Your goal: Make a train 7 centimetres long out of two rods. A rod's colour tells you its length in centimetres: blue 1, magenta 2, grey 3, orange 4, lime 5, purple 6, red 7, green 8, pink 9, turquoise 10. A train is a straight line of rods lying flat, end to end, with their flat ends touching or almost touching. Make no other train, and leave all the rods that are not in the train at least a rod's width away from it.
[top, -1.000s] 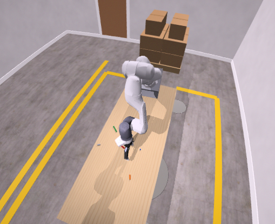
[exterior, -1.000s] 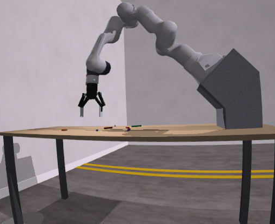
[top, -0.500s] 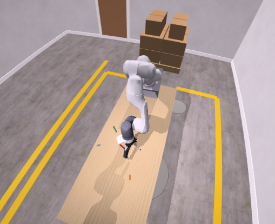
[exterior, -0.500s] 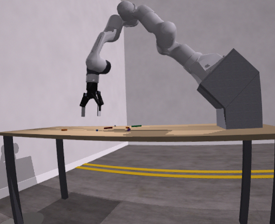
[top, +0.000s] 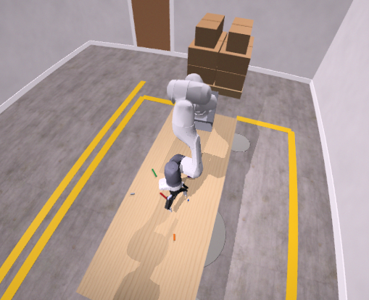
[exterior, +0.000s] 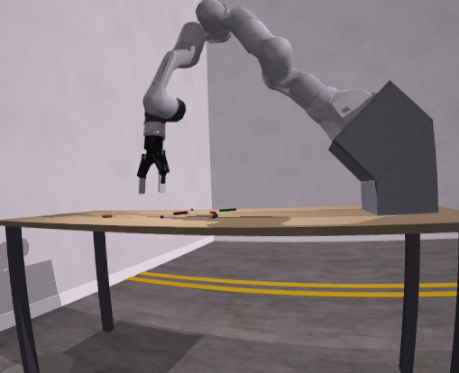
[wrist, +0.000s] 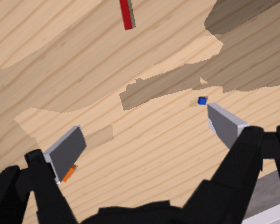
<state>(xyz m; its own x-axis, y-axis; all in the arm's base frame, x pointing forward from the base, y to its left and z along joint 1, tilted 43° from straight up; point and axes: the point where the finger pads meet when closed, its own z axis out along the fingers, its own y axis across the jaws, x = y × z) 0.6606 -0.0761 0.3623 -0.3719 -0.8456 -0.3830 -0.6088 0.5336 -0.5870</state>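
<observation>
My gripper [exterior: 151, 186] is open and empty, hanging well above the wooden table; it also shows in the overhead view [top: 172, 203] and the wrist view [wrist: 143, 122]. A red rod [top: 162, 196] lies just left of it, at the top edge of the wrist view [wrist: 126, 15]. A small blue rod [top: 188, 199] lies to its right, next to my right fingertip in the wrist view [wrist: 202, 100]. An orange rod [top: 174, 237] lies nearer the table's front, partly hidden behind my left finger in the wrist view [wrist: 68, 174]. A grey rod [top: 132, 193] lies at the left. A green rod [top: 154, 172] lies further back.
A small purple rod [exterior: 215, 216] lies near the arm's shadow. The grey robot base block [exterior: 386, 153] stands at the table's far end. Stacked cardboard boxes [top: 220, 51] stand on the floor behind the table.
</observation>
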